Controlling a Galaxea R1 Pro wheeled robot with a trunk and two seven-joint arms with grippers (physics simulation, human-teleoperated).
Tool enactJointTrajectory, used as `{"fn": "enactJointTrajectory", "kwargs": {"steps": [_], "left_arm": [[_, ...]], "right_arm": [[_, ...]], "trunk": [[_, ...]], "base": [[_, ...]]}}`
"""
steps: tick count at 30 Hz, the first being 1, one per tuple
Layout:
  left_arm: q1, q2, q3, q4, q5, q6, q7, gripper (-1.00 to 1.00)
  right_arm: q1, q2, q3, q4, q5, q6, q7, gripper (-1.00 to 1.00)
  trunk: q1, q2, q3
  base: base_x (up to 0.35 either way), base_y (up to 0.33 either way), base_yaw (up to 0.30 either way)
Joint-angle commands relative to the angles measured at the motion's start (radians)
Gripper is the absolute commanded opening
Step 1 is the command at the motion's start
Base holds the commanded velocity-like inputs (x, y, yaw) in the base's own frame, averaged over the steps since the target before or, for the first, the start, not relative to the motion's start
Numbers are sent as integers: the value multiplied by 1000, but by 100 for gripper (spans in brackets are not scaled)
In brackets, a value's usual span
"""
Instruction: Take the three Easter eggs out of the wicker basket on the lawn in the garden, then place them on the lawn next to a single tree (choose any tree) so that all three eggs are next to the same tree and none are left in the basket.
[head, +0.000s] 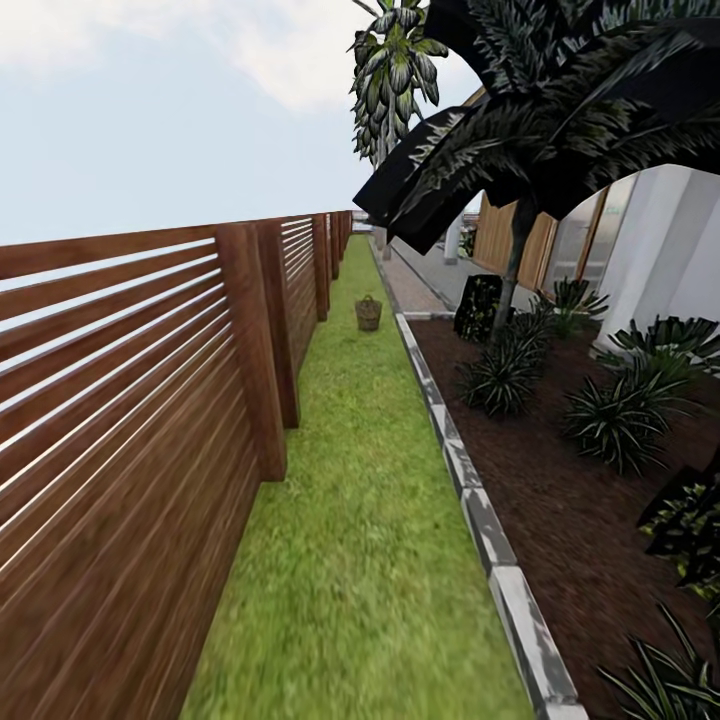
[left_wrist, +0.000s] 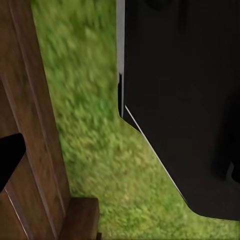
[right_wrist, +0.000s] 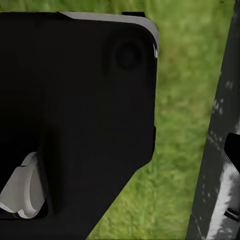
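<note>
The wicker basket (head: 368, 313) stands far off, just above the head view's centre, on the narrow lawn (head: 360, 560) between the wooden fence (head: 130, 430) and the stone kerb (head: 480, 520). Its contents are too small to make out, so the task seems barely begun, with the approach still ahead. I cannot tell whether either gripper is open or closed.

You are looking along a brown slatted fence (head: 130, 420) running beside a grey stone kerb (head: 470, 490); dark mulch (head: 560, 500) with spiky shrubs (head: 620, 410) is lying under pale daylight.
</note>
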Motion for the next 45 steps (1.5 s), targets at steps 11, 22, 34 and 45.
{"fn": "enactJointTrajectory", "kwargs": {"steps": [11, 22, 34, 45], "left_arm": [[0, 0, 0, -1, 0, 0, 0, 100], [0, 0, 0, -1, 0, 0, 0, 100], [0, 0, 0, -1, 0, 0, 0, 100], [0, 0, 0, -1, 0, 0, 0, 100]], "right_arm": [[0, 0, 0, 0, 0, 0, 0, 100], [0, 0, 0, 0, -1, 0, 0, 100], [0, 0, 0, 0, 0, 0, 0, 100], [0, 0, 0, 0, 0, 0, 0, 100]], "trunk": [[1, -1, -1], [1, -1, -1], [1, -1, -1], [1, -1, -1]], "base": [[323, 0, 0], [323, 0, 0], [323, 0, 0], [323, 0, 0]]}}
